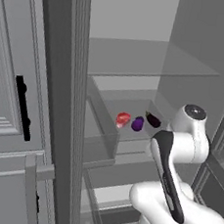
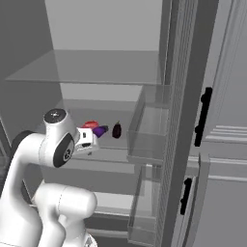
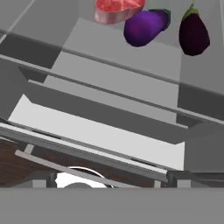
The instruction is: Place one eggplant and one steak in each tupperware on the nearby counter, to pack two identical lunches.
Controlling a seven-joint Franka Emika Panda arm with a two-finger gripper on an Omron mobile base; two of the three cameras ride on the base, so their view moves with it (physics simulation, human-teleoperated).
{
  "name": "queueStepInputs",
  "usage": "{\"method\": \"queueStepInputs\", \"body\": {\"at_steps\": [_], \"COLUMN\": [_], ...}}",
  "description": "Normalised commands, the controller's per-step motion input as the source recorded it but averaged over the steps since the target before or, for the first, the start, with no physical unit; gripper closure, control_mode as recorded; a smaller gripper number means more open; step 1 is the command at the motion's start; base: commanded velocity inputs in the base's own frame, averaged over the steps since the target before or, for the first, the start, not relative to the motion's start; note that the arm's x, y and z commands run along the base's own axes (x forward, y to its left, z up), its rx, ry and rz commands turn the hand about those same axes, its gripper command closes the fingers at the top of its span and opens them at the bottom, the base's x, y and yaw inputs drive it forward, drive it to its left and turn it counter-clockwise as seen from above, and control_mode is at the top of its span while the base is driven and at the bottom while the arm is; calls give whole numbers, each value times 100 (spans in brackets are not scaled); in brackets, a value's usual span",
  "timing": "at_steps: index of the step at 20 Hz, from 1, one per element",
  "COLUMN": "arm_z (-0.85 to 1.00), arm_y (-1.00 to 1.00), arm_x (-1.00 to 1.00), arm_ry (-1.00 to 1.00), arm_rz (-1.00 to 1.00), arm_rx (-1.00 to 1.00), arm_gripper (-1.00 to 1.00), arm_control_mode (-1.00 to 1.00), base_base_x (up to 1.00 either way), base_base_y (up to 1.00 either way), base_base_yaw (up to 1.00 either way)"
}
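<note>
The steak (image 3: 117, 9) is lying on a shelf (image 1: 133, 111) inside the open fridge, pink and red, with a bright purple eggplant (image 3: 144, 26) touching or almost touching its side and a darker eggplant (image 3: 193, 34) sitting just beside that one, apart. From the left base view the three are showing as a small row near the middle of the shelf, the steak (image 1: 123, 119) leftmost. The arm's hand is pointing into the fridge below and in front of them. The claw itself is hard to make out in the pictures, but its jaws seem to be standing wide with nothing between them. I judge the reach for a first item is under way. To do it well, the hand should be rising to shelf height and going for the dark eggplant first, since it is standing clear of its neighbours, closing across its plump middle without nudging the other two.
</note>
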Motion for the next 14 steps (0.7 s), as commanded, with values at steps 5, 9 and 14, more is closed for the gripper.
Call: {"method": "queueStepInputs", "body": {"at_steps": [5, 9, 14], "arm_z": [30, 52, 55], "arm_y": [14, 23, 4], "arm_x": [49, 41, 12], "arm_ry": [-1, -3, -3], "arm_rz": [-29, -51, -29], "arm_rx": [6, 18, 19], "arm_gripper": [-100, -100, -100], "arm_control_mode": [-100, -100, -100], "base_base_x": [13, 0, 0], "base_base_y": [0, 0, 0], "base_base_yaw": [-2, 0, 0]}}
